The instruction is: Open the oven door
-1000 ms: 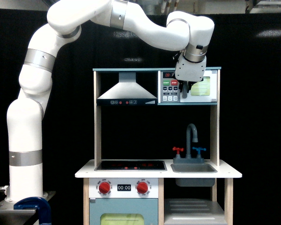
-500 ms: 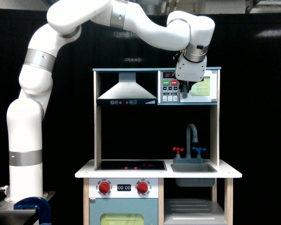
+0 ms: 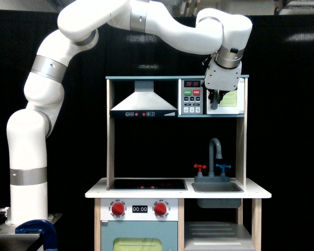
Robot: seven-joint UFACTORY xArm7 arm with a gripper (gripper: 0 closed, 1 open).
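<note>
Oven door [image 3: 229, 99]: white-framed, pale yellow-green window, upper shelf of the toy kitchen, at the exterior view's right end, directly under the teal top board [image 3: 146, 77]. Looks partly swung out from the cabinet; exact angle not readable from this view. Most of its upper-left area is hidden behind the wrist housing.

Claw [image 3: 214, 102]: dark fingers pointing down, right at the door's left edge where the grey bar handle sits. Fingers look close around the handle, but can't tell if they're clamped on it or just beside it, too small and dark.

Button panel [image 3: 191, 97]: immediately left of the door in the exterior view, red display on top, green and red buttons below, grey keypad under those.

Range hood [image 3: 143, 102]: grey, left of the panel on the same shelf level, strip of small controls along its lower edge.

Arm [image 3: 47, 94]: white xArm, base at the exterior view's lower left, rises, arcs over the top of the kitchen, wrist drops in front of the microwave.

Below: white surface [image 3: 261, 194] with black hob [image 3: 146, 184] on the left, grey sink [image 3: 217, 187] on the right, grey faucet [image 3: 215, 151] with red and blue taps. Under the hob, two red knobs [image 3: 118, 208] flanking a 00:00 display, then the wider light-blue door [image 3: 138, 238] with yellow-green window, shut.

Blue clamp [image 3: 36, 232] at the arm's base. Black backdrop behind everything.
</note>
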